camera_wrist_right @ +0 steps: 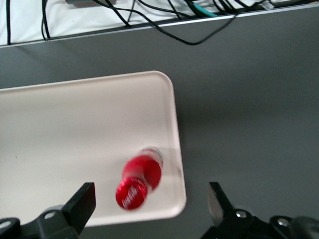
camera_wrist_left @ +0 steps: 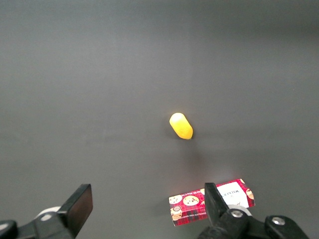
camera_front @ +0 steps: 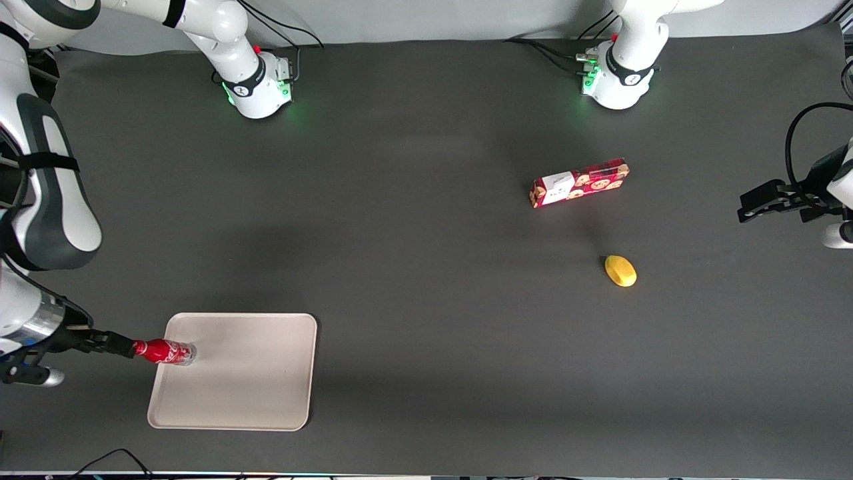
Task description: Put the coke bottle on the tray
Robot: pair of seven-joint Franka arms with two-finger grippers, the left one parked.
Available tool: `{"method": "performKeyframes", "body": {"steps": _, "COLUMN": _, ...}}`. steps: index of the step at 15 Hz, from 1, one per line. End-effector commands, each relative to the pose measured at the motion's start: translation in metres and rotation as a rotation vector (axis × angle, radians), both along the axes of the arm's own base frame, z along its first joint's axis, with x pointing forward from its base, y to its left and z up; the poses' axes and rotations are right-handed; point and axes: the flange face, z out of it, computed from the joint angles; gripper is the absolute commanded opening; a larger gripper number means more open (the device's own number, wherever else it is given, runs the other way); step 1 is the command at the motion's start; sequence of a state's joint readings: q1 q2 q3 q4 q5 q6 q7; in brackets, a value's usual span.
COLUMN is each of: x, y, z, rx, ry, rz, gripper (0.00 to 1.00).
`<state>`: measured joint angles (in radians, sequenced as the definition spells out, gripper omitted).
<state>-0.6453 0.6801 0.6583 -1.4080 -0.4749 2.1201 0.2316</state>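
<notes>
- The coke bottle (camera_wrist_right: 139, 181) is standing upright on the tray (camera_wrist_right: 75, 129), just inside the rim at the edge toward the working arm's end of the desk (camera_front: 426, 267).
- The bottle is judged light, rigid and smooth-walled, with a small base; it is likely tipping easily under any sideways knock. The best hold is judged to be across the red body below the cap.
- The gripper (camera_wrist_right: 149, 209) is hovering above the bottle, pointing down, with its fingers (camera_wrist_right: 83, 201) spread wide and gripping nothing.
- The cookie box (camera_front: 578, 183) and the yellow object (camera_front: 620, 271) are lying well apart from the tray, toward the parked arm's end.
</notes>
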Motion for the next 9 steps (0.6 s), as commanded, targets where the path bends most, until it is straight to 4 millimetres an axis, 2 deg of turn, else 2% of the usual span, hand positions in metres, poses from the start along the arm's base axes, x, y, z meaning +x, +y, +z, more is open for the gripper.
{"method": "performKeyframes", "body": {"steps": 1, "x": -0.029, "y": -0.002, "z": 0.058, "rx": -0.088, "ry": 0.096, "rz": -0.054, "gripper": 1.0}}
{"method": "performKeyframes", "body": {"steps": 2, "x": -0.038, "y": -0.002, "z": 0.069, "rx": -0.08, "ry": 0.128, "rz": -0.069, "gripper": 1.0}}
{"method": "performKeyframes", "body": {"steps": 4, "x": -0.061, "y": -0.016, "z": 0.091, "rx": -0.067, "ry": 0.171, "rz": -0.104, "gripper": 1.0}}
{"method": "performKeyframes", "body": {"steps": 6, "x": -0.089, "y": -0.017, "z": 0.113, "rx": -0.07, "ry": 0.194, "rz": -0.121, "gripper": 1.0}}
{"method": "performKeyframes", "body": {"steps": 9, "x": -0.14, "y": -0.02, "z": 0.134, "rx": -0.042, "ry": 0.228, "rz": -0.147, "gripper": 1.0}}
